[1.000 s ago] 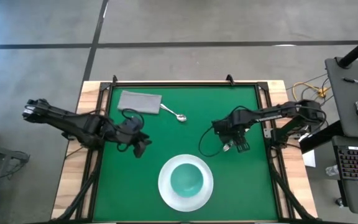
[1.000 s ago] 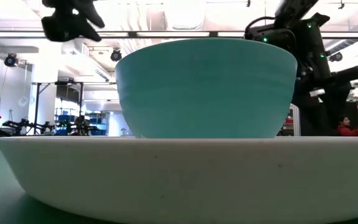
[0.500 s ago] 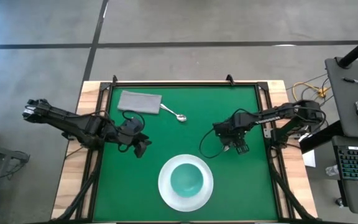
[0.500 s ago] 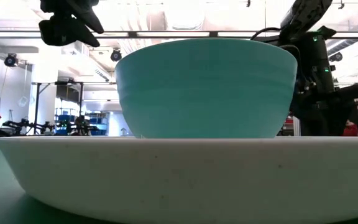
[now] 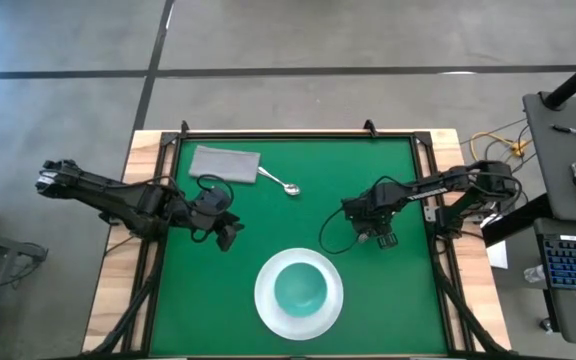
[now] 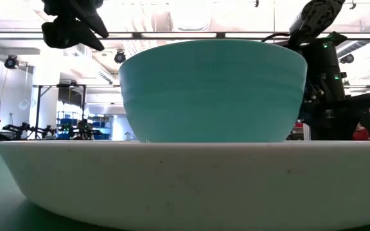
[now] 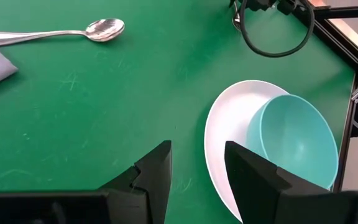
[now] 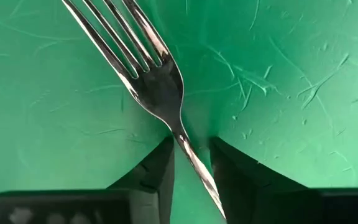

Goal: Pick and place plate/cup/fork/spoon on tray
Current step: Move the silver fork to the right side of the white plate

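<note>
- While its arm reaches in from the table's right edge, the right gripper point(image 5: 377, 238) points down at the green mat point(image 5: 368, 170), fingers straddling the fork point(image 8: 157, 87), not yet clamped.
- Left gripper point(image 5: 230, 236) hovers left of centre, fingers apart.
- Cup point(image 5: 299, 289) sits in the plate point(image 5: 266, 300); spoon point(image 5: 279, 182) lies beside the grey cloth point(image 5: 225, 163).

You have a polished silver metal fork point(image 8: 160, 81) mirror-bright over the scuffed matt green mat point(image 8: 278, 93). The glossy silver metal spoon point(image 7: 98, 30) lies by a soft grey cloth napkin point(image 5: 225, 163). The smooth teal cup point(image 6: 212, 90) sits in a faintly speckled white plate point(image 6: 191, 179); the desk point(image 5: 116, 270) rim is pale wood.
</note>
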Controlling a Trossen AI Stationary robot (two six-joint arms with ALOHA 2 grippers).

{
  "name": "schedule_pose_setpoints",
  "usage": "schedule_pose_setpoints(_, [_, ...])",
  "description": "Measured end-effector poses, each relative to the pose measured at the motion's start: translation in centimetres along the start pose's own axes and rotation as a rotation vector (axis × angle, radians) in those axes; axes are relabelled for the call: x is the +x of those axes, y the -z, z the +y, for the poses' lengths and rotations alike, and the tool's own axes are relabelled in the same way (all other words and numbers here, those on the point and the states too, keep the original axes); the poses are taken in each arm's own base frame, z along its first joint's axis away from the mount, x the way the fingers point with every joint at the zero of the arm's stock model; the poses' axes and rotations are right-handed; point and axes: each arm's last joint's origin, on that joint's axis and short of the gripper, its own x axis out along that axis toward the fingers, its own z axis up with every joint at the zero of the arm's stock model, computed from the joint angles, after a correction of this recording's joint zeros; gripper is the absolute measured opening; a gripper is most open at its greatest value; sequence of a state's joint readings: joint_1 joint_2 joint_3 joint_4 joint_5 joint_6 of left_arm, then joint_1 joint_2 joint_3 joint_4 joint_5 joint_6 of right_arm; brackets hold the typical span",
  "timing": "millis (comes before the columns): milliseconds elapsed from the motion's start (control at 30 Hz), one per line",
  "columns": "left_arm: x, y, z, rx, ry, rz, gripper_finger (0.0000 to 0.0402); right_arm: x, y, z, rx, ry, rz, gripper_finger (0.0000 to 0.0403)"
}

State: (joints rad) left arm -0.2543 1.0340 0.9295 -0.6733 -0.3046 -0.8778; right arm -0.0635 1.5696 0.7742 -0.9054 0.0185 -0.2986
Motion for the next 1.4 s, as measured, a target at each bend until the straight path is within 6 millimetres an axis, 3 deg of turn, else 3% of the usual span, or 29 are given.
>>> schedule_pose_setpoints(267, [0.0, 0.0, 0.0, 0.003, -0.002, 0.001, 0.0134, -0.1, -0.1, 0.0, 0.028, -0.017, 0.001, 0.0018])
schedule_pose_setpoints(400, [0.0, 0.0, 0.0, 0.003, -0.003, 0.001, 0.0134, -0.7, -0.3, 0.1, 0.088, -0.076, 0.001, 0.0015])
schedule_pose_setpoints(600, [0.0, 0.0, 0.0, 0.004, -0.003, 0.001, 0.0134, -1.7, -0.9, 0.9, 0.437, -0.292, -0.067, 0.0014])
schedule_pose_setpoints(800, [0.0, 0.0, 0.0, 0.038, -0.002, 0.001, 0.0134, -3.7, -1.2, 2.2, 0.867, -0.313, -0.176, 0.0014])
schedule_pose_setpoints(967, [0.0, 0.0, 0.0, 0.056, -0.002, 0.002, 0.0134, -6.0, -1.4, 4.4, 1.203, -0.315, -0.357, 0.0013])
schedule_pose_setpoints(1233, [0.0, 0.0, 0.0, 0.104, 0.007, 0.010, 0.0134, -6.0, -1.8, 8.0, 1.353, -0.317, -0.390, 0.0013])
schedule_pose_setpoints(1400, [0.0, 0.1, -0.1, 0.105, 0.026, 0.028, 0.0134, -5.3, -2.4, 8.6, 1.365, -0.292, -0.372, 0.0013])
